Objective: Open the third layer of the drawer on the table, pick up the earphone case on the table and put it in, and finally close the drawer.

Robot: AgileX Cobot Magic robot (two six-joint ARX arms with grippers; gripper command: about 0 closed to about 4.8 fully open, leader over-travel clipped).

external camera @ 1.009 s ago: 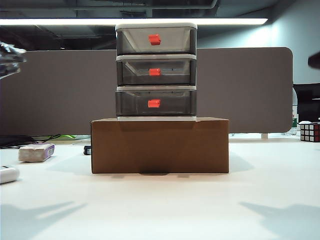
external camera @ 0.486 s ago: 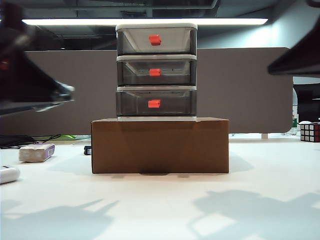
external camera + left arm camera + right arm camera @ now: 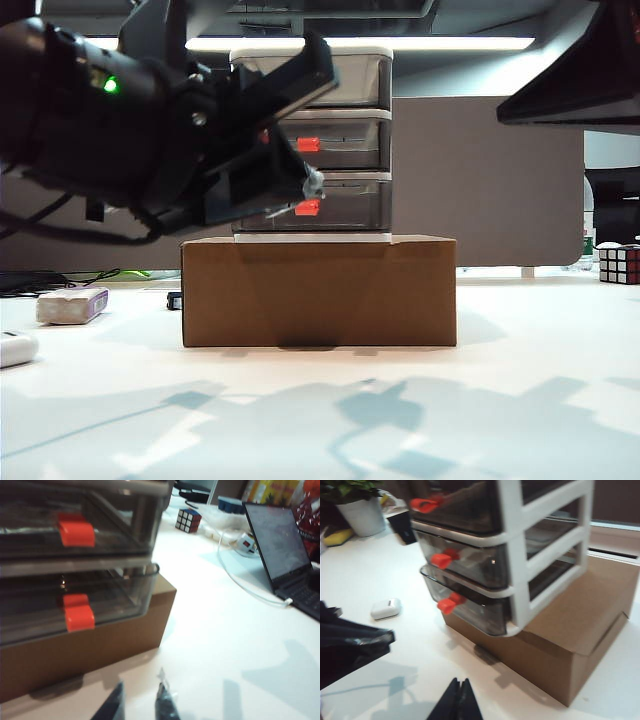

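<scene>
My L gripper [image 3: 141, 705] hangs in front of the drawer [image 3: 330, 140], fingers a narrow gap apart, nothing held. R gripper [image 3: 459, 700] is up at the right side, fingertips pressed together, empty. 1 earphone case [image 3: 17, 347] lies at the table's [image 3: 320, 420] far left edge, well apart from the unit; 1 whitish block w/ purple edge [image 3: 72, 305] sits behind it. 1 brown cardboard box [image 3: 320, 292] carries the 3-tier unit; 3 red-orange handles, the third layer [image 3: 340, 205] pushed in. 1 cube puzzle [image 3: 619, 263] far right. White matte top; grey partition [image 3: 490, 180] behind, 1 ceiling light strip [image 3: 460, 43].
</scene>
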